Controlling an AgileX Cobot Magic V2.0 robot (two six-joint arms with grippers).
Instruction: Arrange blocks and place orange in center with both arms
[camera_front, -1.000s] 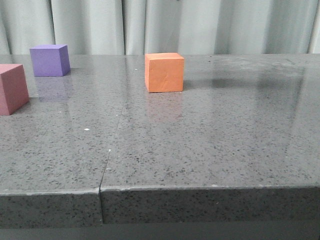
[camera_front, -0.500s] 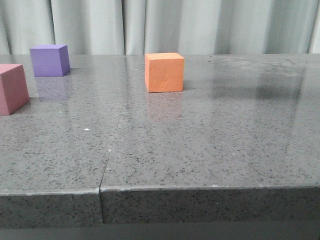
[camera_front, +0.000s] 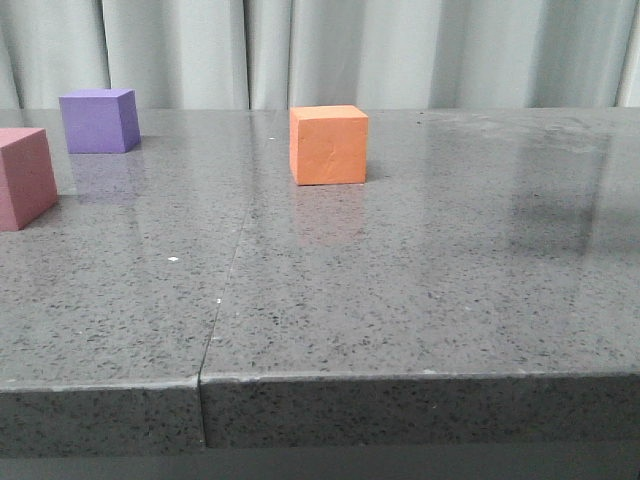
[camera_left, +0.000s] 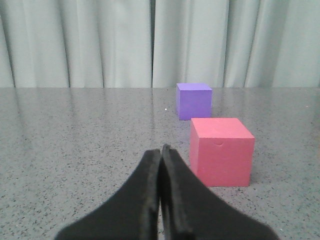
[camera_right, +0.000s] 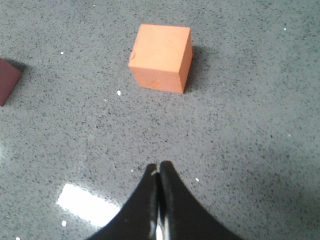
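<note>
The orange cube (camera_front: 329, 145) stands on the grey table near the middle at the back. The purple cube (camera_front: 98, 120) stands at the far left and the pink cube (camera_front: 24, 177) at the left edge, nearer. No arm shows in the front view. My left gripper (camera_left: 160, 150) is shut and empty, low over the table, with the pink cube (camera_left: 221, 157) just ahead beside it and the purple cube (camera_left: 193, 101) beyond. My right gripper (camera_right: 159, 167) is shut and empty, above the table, with the orange cube (camera_right: 161, 57) some way ahead and a corner of the pink cube (camera_right: 8, 80) at the side.
The grey speckled table (camera_front: 400, 290) has a seam (camera_front: 222, 290) running from front to back and a front edge close to the camera. Pale curtains (camera_front: 330, 50) hang behind the table. A bright light reflection (camera_right: 85, 205) lies on the table beside my right gripper.
The cubes have not moved. A dark shadow on the right part of the table has shifted to the right and faded.
</note>
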